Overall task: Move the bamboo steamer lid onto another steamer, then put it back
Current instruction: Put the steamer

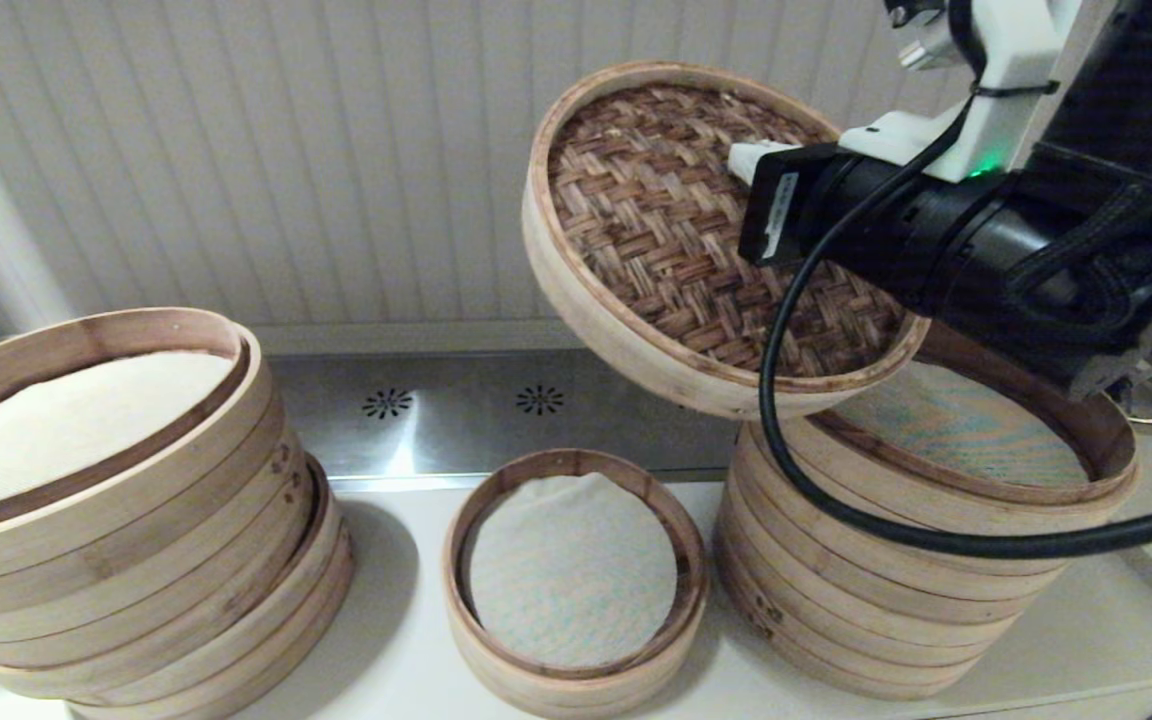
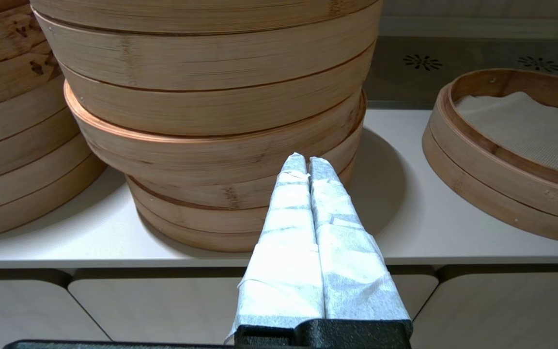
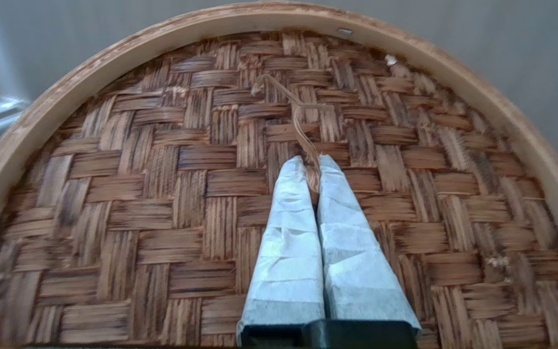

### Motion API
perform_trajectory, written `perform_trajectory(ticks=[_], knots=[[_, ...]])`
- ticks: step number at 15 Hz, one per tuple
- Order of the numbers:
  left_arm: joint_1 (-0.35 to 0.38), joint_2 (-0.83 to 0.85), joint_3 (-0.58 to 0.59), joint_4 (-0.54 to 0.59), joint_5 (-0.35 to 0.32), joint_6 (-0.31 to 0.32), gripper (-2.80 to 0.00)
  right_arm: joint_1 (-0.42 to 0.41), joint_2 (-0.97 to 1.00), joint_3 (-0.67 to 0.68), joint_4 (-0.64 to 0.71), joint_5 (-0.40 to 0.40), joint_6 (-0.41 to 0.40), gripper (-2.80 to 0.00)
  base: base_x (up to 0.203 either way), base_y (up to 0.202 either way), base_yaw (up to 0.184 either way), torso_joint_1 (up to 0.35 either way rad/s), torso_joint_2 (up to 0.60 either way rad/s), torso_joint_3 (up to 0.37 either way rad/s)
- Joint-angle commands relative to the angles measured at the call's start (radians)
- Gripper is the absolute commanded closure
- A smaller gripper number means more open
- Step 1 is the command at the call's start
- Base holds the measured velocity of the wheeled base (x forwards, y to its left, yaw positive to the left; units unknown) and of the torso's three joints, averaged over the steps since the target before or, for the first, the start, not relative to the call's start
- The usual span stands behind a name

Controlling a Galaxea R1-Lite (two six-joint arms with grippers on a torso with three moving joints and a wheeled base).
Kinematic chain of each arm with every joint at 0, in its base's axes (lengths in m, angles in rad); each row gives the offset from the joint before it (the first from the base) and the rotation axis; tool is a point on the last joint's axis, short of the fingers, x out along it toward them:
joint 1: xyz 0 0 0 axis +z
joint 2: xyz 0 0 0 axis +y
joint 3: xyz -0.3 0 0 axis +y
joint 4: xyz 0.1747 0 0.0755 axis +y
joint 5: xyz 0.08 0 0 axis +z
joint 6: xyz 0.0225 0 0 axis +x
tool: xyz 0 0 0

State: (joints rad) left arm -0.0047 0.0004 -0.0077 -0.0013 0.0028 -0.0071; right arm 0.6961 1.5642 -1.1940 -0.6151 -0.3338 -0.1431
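Bamboo steamer lid (image 1: 666,260) tilted midair, loop pinched in R gripper (image 3: 312,167); cloth-lined single steamer (image 1: 576,585) below, L gripper (image 2: 306,162) closed, empty.

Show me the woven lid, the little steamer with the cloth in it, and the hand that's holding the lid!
bamboo steamer lid (image 1: 656,230): head view, on its dark woven top.
single low steamer (image 1: 576,585): head view, on its whitish cloth liner.
right gripper (image 3: 312,167): right wrist view, between the taped fingertips pinching the lid's loop.

Right gripper (image 3: 310,162) raised high — taped fingers pinched together on a thin loop; left gripper (image 2: 307,162) low, level, fingers pressed together — idle.
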Motion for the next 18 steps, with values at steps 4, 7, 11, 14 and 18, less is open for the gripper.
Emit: perform_trajectory(ticks=[4, 7, 11, 14, 18], knots=[[0.0, 0.0, 0.0, 0.0, 0.0, -0.001, 0.0, -0.202, -0.034, -0.054, 0.059, 0.018, -0.007, 0.0, 0.0, 0.0, 0.0, 0.0, 0.0, 0.0], [0.0, 0.0, 0.0, 0.0, 0.0, -0.001, 0.0, -0.248, -0.028, -0.088, 0.153, 0.044, -0.006, 0.0, 0.0, 0.0, 0.0, 0.0, 0.0, 0.0], [0.0, 0.0, 0.0, 0.0, 0.0, -0.001, 0.0, -0.389, -0.013, -0.126, 0.278, 0.094, 0.001, 0.0, 0.0, 0.0, 0.0, 0.0, 0.0, 0.0], [0.0, 0.0, 0.0, 0.0, 0.0, -0.001, 0.0, -0.408, -0.008, -0.14, 0.358, 0.095, 0.002, 0.0, 0.0, 0.0, 0.0, 0.0, 0.0, 0.0], [0.0, 0.0, 0.0, 0.0, 0.0, -0.001, 0.0, -0.458, -0.015, -0.188, 0.571, 0.116, 0.004, 0.0, 0.0, 0.0, 0.0, 0.0, 0.0, 0.0]])
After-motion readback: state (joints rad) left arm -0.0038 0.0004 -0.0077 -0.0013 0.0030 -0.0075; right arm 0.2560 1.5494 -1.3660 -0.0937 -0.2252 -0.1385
